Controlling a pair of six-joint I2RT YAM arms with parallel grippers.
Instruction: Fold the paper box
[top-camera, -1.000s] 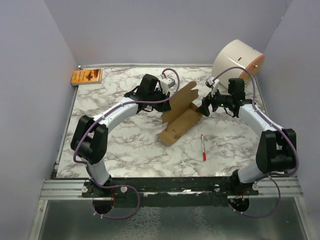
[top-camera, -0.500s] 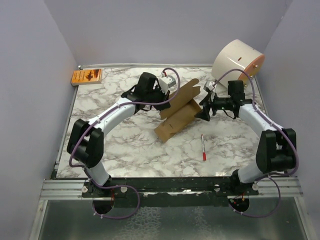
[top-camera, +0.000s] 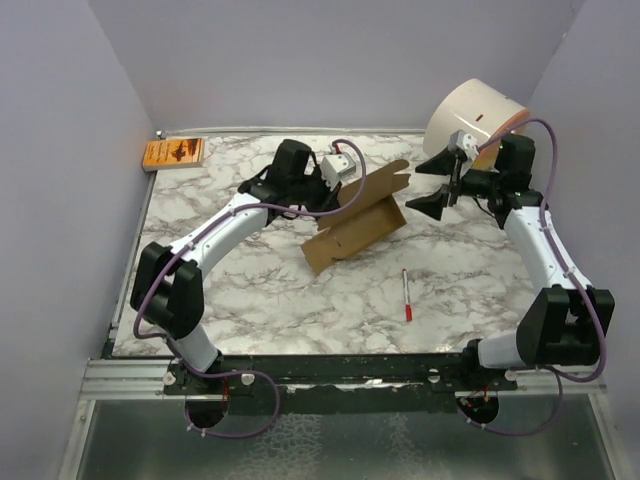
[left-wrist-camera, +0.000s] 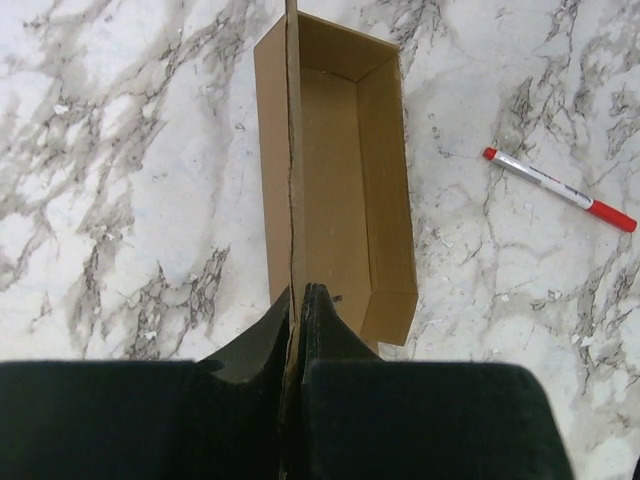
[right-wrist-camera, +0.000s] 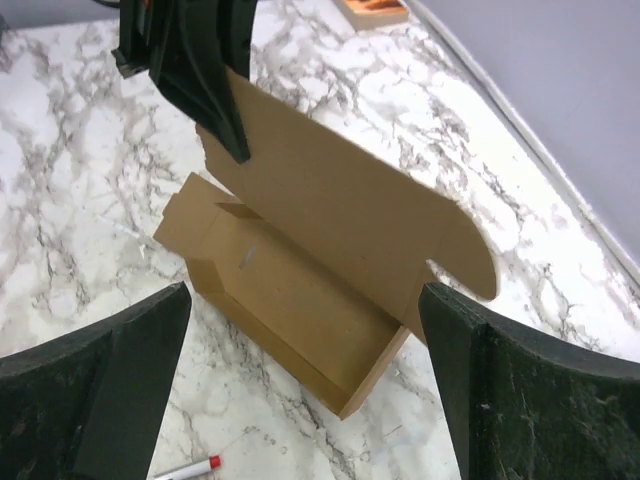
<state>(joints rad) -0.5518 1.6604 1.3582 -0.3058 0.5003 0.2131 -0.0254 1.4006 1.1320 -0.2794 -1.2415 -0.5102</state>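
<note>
The paper box (top-camera: 352, 232) is brown cardboard, a shallow open tray in the middle of the table with its lid panel (top-camera: 378, 184) standing up. My left gripper (top-camera: 347, 193) is shut on the edge of that lid panel; in the left wrist view the fingers (left-wrist-camera: 318, 320) pinch the thin card, with the tray (left-wrist-camera: 345, 170) below. My right gripper (top-camera: 436, 186) is wide open and empty, off the box's right end. The right wrist view shows the box (right-wrist-camera: 300, 290) between and beyond its spread fingers (right-wrist-camera: 100, 400), and the left gripper (right-wrist-camera: 205, 75) on the lid.
A big white cylinder (top-camera: 474, 120) lies at the back right, just behind my right gripper. A red and white pen (top-camera: 407, 294) lies in front of the box; it also shows in the left wrist view (left-wrist-camera: 560, 188). A small orange packet (top-camera: 173, 152) sits in the back left corner.
My right gripper has let go of the box's right end, opened wide and drawn back up to the right. The box has shifted and turned a little with my left gripper.
</note>
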